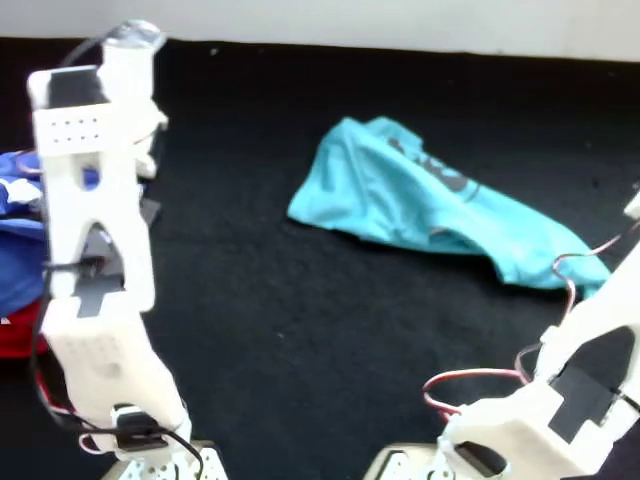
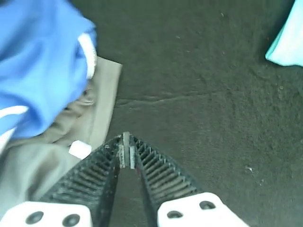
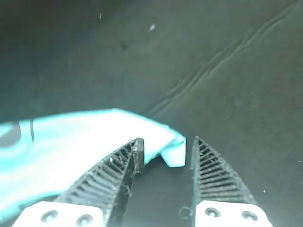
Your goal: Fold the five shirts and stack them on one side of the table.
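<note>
Black table (image 1: 280,330) — teal shirt (image 1: 420,200) limp, light; grab its corner. Right gripper (image 3: 165,142) half-open high above the table, short of that corner — left gripper (image 2: 125,153) closed, empty.

The high camera sits above the arms' bases and looks down across the dark surface (image 1: 300,330) toward its far edge. Each wrist camera hangs close over the surface, facing past its own jaws. All three views share the teal shirt (image 1: 430,205); the high and left wrist views share the blue shirt (image 1: 15,250).
</note>
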Tool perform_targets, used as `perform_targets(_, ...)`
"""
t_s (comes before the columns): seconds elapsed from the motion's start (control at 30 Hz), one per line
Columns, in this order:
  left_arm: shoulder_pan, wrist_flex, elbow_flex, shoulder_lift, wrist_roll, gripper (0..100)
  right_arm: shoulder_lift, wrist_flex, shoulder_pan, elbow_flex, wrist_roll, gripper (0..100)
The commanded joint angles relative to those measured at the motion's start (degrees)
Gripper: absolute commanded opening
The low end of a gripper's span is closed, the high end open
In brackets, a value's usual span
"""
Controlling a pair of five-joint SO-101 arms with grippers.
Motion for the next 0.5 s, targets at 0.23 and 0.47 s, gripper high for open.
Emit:
perform_targets(0.23, -9.36, 0.53, -1.89, -12.79, 0.62, 3, 0.04, 3.03, -40.40, -0.13, -0.18, 17.4)
perform_targets(0.47, -16.84, 0.53, -1.98, -13.41, 0.62, 3, 11.91, -18.59, -60.18, 14.90, 0.00, 17.4)
